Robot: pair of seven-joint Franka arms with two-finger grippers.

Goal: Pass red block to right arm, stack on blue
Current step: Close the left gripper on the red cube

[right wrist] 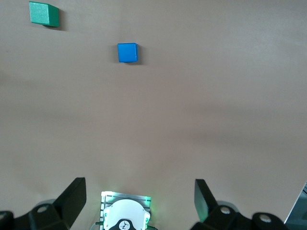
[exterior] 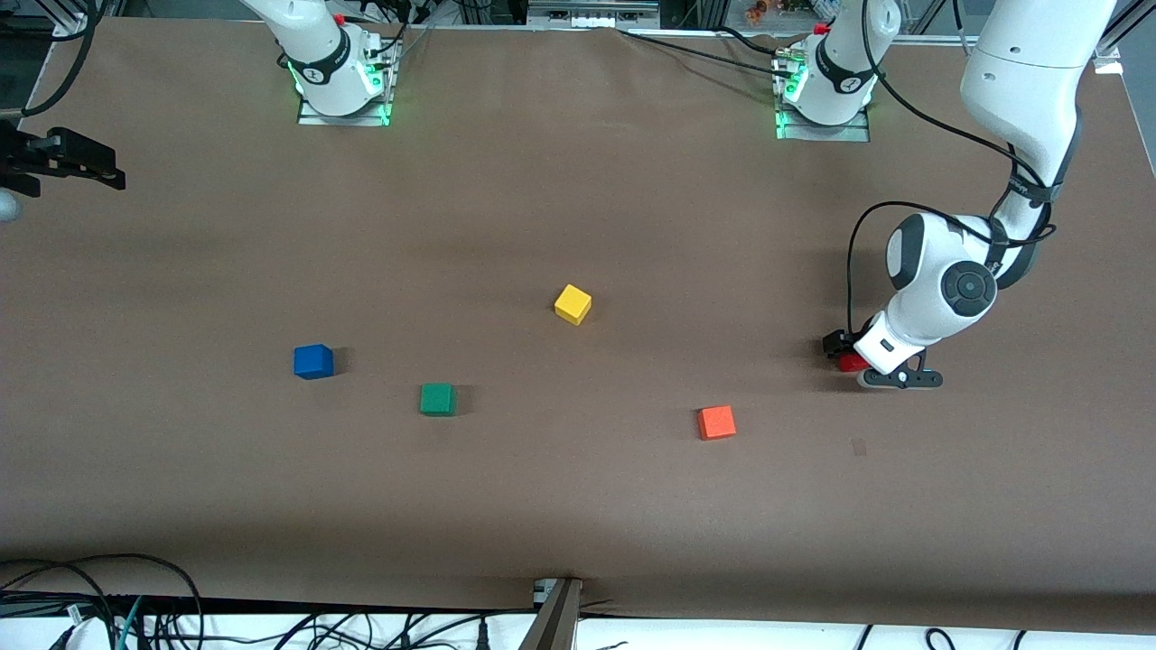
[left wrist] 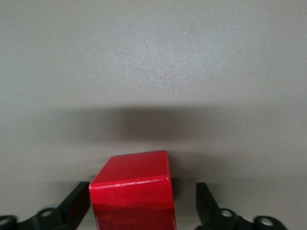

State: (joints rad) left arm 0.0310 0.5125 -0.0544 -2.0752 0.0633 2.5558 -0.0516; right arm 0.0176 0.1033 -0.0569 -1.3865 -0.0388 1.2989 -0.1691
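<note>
Red block [left wrist: 132,189] sits on the table at the left arm's end, between the left gripper's [exterior: 869,366] spread, not yet clamped fingers. Handover and stacking on blue cube [exterior: 313,361] remain; right gripper [right wrist: 139,203] waits wide open.

Red block [left wrist: 132,184] between left tool [left wrist: 143,203] fingers

1. No legible text, labels, brands or numbers in any view.
2. Small dark marks on the arm bases [exterior: 341,68] are too small to read.
</note>
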